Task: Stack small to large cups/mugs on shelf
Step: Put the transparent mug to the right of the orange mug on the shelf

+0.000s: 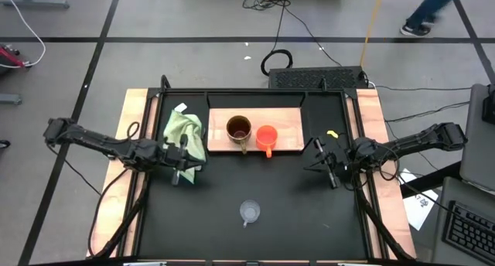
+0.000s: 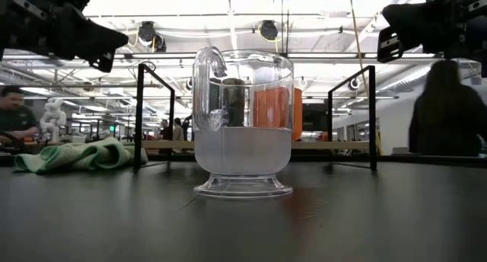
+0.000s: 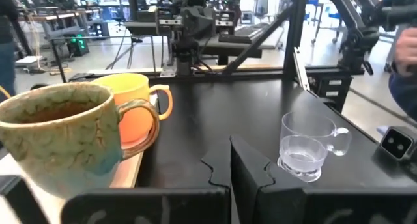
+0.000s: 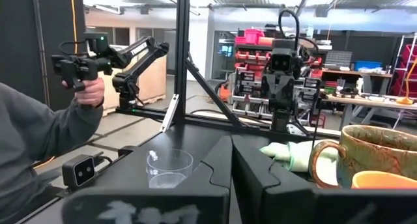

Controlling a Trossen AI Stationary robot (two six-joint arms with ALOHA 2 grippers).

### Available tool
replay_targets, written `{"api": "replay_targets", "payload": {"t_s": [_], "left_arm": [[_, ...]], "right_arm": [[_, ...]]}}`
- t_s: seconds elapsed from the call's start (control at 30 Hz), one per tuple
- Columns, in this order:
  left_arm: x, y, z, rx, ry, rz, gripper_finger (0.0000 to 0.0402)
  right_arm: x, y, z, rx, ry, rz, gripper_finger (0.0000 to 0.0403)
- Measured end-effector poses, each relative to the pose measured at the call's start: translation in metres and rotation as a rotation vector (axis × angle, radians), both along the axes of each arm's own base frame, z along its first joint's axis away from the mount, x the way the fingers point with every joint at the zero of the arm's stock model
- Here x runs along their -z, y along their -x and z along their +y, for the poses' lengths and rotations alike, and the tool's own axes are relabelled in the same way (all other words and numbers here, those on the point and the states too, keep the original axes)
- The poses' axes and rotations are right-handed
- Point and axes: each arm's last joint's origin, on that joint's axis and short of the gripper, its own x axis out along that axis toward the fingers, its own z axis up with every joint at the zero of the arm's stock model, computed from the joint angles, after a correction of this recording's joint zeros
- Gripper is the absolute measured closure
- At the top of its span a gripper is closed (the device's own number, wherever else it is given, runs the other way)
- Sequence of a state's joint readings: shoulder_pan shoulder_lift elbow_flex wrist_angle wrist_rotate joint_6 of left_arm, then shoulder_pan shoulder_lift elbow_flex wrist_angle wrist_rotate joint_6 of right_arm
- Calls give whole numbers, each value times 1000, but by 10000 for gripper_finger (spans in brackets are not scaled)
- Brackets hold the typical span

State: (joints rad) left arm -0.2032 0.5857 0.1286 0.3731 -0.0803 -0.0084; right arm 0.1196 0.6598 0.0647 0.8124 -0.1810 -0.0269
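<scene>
The flat rectangular light wooden shelf board [image 1: 290, 131] lay toward the far edge of the black counter [image 1: 294, 212]. On it stood the brown glazed handled mug [image 1: 238, 129], upright, and just beside it, on the side nearer the right arm, the smaller orange handled cup [image 1: 266, 136]; whether the two touched could not be told from above. In the left wrist view the mug [image 3: 55, 136] and the orange cup [image 3: 137, 110] overlapped, both upright.

The small clear see-through cup [image 1: 249, 212] stood upright on the bare counter, well apart from the shelf, toward the near edge and roughly in line with the mug. The low view showed it [image 2: 243, 125] close up, with its handle visible.

A crumpled light green cloth [image 1: 186, 134] lay just beside the shelf's left end.

The left gripper [image 1: 180, 173] hung near the cloth, off the shelf's left end, its jaws closed together and holding nothing. The right gripper [image 1: 323, 164] hung off the shelf's right end, its jaws likewise closed and empty.
</scene>
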Motion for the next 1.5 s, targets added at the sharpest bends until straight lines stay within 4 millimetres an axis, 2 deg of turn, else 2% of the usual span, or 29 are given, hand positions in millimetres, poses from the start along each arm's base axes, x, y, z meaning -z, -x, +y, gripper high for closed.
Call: {"api": "replay_targets", "payload": {"t_s": [0.23,0.77,0.87,1.03,1.23,1.5], "left_arm": [[8,5,2,-11,21,-1,401],[8,5,2,-6,-2,-2,401],[8,5,2,-5,-3,-2,401],[9,5,2,-5,-5,0,401],[9,5,2,-5,-6,5,400],[14,5,2,-15,-37,49,400]], "right_arm": [[0,0,-1,28,-7,5,403],[0,-5,1,15,15,60,403],[-13,-16,8,-20,37,122,403],[-45,-41,24,-81,83,182,403],[-75,-78,38,-112,99,287,403],[-90,-127,52,-159,39,424,403]]}}
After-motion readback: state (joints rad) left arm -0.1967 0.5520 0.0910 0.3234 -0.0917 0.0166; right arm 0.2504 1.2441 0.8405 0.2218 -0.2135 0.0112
